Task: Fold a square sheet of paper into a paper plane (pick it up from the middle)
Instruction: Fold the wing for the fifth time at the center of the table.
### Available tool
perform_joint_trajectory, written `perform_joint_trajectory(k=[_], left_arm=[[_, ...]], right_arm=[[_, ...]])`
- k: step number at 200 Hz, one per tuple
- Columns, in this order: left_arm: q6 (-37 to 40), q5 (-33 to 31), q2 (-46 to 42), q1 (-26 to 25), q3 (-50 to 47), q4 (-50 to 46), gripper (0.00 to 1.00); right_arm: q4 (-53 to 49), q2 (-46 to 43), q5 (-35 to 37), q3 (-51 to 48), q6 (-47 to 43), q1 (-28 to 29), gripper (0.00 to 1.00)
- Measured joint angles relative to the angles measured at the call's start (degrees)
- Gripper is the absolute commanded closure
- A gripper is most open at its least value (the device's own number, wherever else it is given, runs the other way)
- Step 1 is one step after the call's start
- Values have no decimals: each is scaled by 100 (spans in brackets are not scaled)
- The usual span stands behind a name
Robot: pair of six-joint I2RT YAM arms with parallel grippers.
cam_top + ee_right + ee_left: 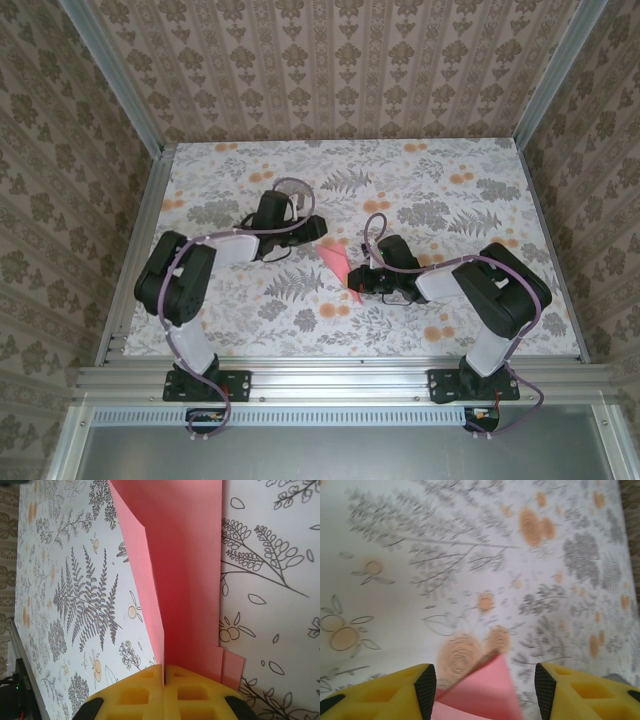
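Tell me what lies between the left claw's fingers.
The pointed end of the pink paper lies between the fingers of the left claw, seen in the left wrist view.

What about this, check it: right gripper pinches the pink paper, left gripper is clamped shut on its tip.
Left gripper is open, not clamped: the left wrist view shows its fingers apart around the paper tip. Right gripper pinches it.

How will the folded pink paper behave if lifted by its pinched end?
Probably floppy: a flap of the pink paper splays loose beyond the shut right gripper. Likely light, being thin-edged. The crease may stiffen it lengthwise.
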Motion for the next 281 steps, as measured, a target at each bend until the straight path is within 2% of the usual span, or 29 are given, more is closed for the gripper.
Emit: perform_joint_trajectory(k=[32,78,100,168,202,236,246,265,281], left_arm=[[-2,-162,-616,-496,7,-170,52],[-142,-457,-693,-1266,-391,-190,64],[-201,-527,-485,-1333,-450,-201,67],[-223,-590,120,-1335,-415,-105,67],[-221,-592,426,-1338,-240,-76,67],[-223,-590,520,-1338,-162,-48,67],[-223,-590,531,-1338,-157,-46,67],[-223,-588,533,-1338,-149,-50,67],[-223,-588,533,-1338,-131,-59,67]], right_arm=[[-26,0,0,17,103,-4,97],[-109,-44,11,28,188,-7,92],[-289,-131,57,28,208,-17,92],[-439,-175,70,44,208,-26,90],[-592,-289,114,46,203,-28,83],[-1193,-774,354,44,87,-66,71],[-1423,-1034,476,44,48,-81,72],[-1729,-1550,605,44,-125,-103,85],[-1812,-1786,549,52,-192,-103,91]])
